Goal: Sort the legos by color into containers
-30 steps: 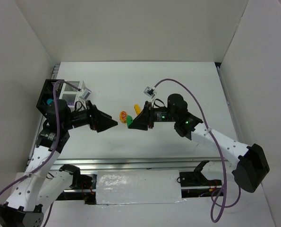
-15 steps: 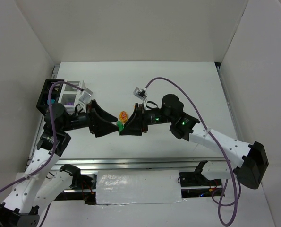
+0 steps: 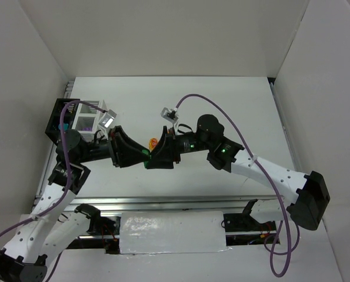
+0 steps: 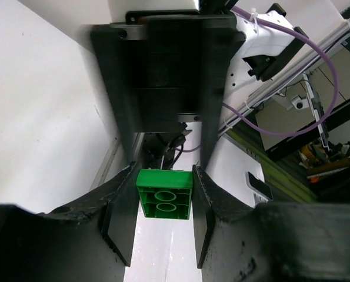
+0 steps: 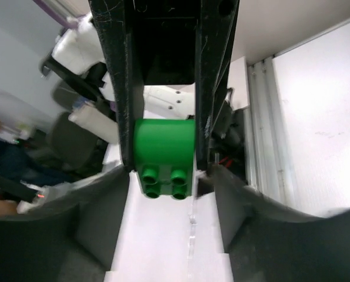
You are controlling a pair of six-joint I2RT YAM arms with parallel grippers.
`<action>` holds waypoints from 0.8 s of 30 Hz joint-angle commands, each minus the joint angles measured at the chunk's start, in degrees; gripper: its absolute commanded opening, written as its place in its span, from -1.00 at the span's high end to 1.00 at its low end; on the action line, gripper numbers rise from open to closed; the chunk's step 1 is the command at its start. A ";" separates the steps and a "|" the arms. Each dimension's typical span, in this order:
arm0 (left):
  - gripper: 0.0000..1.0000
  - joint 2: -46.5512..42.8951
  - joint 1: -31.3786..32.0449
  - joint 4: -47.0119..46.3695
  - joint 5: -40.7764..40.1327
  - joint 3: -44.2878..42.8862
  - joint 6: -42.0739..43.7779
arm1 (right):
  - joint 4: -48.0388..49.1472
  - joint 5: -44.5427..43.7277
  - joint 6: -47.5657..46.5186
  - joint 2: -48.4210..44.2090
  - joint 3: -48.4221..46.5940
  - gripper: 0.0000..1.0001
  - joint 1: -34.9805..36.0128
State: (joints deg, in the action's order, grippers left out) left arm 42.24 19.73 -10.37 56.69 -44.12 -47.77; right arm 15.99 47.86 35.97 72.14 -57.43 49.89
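A green lego (image 4: 164, 198) hangs in the air over the table's middle, where the two grippers meet tip to tip. My left gripper (image 4: 163, 182) is shut on it, with both pads pressed against its sides. My right gripper (image 5: 169, 176) faces it with its jaws open, and a small gap shows on each side of the green lego (image 5: 164, 144). From above, the left gripper (image 3: 140, 154) and right gripper (image 3: 153, 157) hide most of the brick. An orange and yellow lego (image 3: 153, 141) lies just behind them. The black container (image 3: 57, 113) and white container (image 3: 83, 121) stand at far left.
A teal piece (image 3: 62, 126) shows in the black bin and a purple one (image 3: 87, 124) in the white bin. White walls enclose the table on three sides. A metal rail (image 3: 163, 202) runs along the near edge by the arm bases.
Both arms closed in on each other at the middle. The left gripper shut on the green lego that the right gripper carried, and the right jaws opened off it.
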 commanded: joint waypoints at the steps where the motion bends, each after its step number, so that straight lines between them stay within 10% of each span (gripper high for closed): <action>1: 1.00 0.30 0.93 -1.44 0.45 -1.93 2.14 | 3.17 -0.22 -0.11 -1.12 -0.14 -0.44 0.12; 3: 1.00 1.17 0.84 6.11 -5.33 -7.01 10.09 | 1.69 -3.28 -1.15 -2.87 1.17 -0.99 -0.23; 8: 1.00 6.36 0.75 33.82 -37.72 -21.69 23.07 | -6.74 -14.34 -4.15 -8.58 7.58 -0.99 -4.88; 15: 1.00 12.86 0.14 26.59 -100.19 -24.28 18.85 | -15.37 -30.45 -7.05 -16.93 12.16 -0.99 -4.89; 19: 1.00 16.72 -3.28 -3.29 -102.66 -14.34 29.38 | -17.31 -30.54 -8.72 -18.52 12.86 -0.99 -4.89; 24: 1.00 33.07 -15.48 -1.68 -98.35 -22.49 26.33 | -18.80 -31.15 -9.77 -21.95 15.41 -0.99 -4.89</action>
State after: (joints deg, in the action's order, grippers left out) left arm 70.00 10.17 -4.34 -38.26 -62.00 -22.02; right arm -1.30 18.83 28.27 52.66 -43.44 44.86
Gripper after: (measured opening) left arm 0.480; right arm 0.996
